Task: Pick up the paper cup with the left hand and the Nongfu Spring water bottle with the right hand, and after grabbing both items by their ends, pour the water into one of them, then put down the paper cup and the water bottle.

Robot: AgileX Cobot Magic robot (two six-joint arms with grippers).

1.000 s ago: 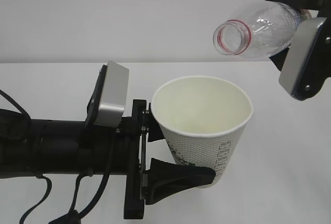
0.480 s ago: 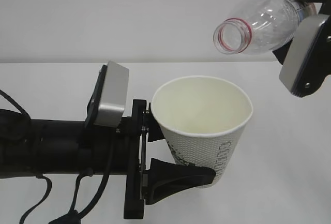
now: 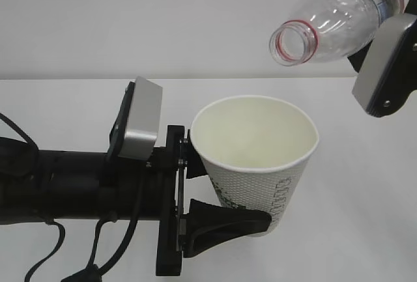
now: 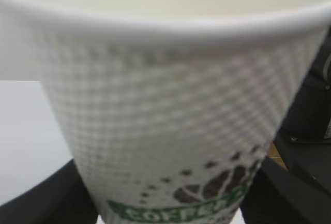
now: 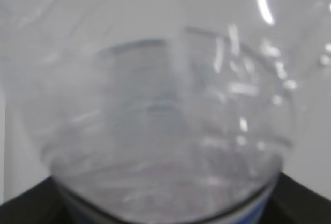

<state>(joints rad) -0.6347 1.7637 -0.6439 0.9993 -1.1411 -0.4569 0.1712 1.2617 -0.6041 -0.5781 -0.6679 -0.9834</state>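
The white paper cup with dotted print stands upright above the table, my left gripper shut on its lower half from the left. In the left wrist view the paper cup fills the frame, black fingers on either side of its base near the green logo. The clear, capless Nongfu Spring water bottle hangs tilted at the upper right, its red-ringed mouth above the cup's right rim. My right gripper is shut on its body. No stream of water shows. Up close, the bottle is a blur.
A white table runs back to a pale wall. Grey camera blocks sit on the left wrist and on the right wrist. Black cables hang under the left arm at the lower left.
The right gripper has risen a little, lifting the bottle's body so it tips more steeply mouth-down. The mouth stays over the cup's right rim. The left arm and cup have not moved.
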